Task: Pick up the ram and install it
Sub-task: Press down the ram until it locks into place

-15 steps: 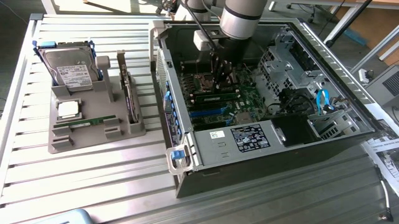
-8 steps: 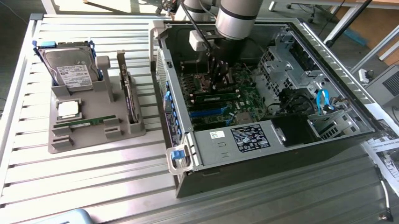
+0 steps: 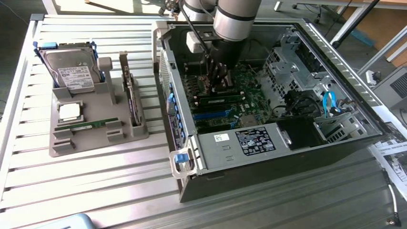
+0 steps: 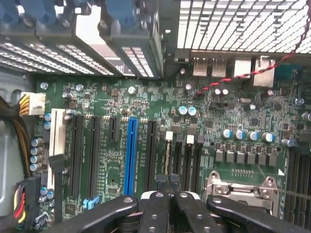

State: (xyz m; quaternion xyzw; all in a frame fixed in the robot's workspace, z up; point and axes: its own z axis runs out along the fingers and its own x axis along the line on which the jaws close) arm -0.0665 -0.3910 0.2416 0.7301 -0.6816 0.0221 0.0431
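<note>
The robot's single arm, a thick silver-grey cylinder with a dark band, enters the exterior view at about twelve o'clock and reaches down toward the picture's centre. Below the silver segment it narrows into a black wrist section that points steeply downward. At its end sits the black tool, roughly upright and tilted slightly toward seven o'clock. In the wrist view the tool shows at six o'clock as dark linkage bars with round rivets, its two black fingers pressed together with no gap between them.
</note>
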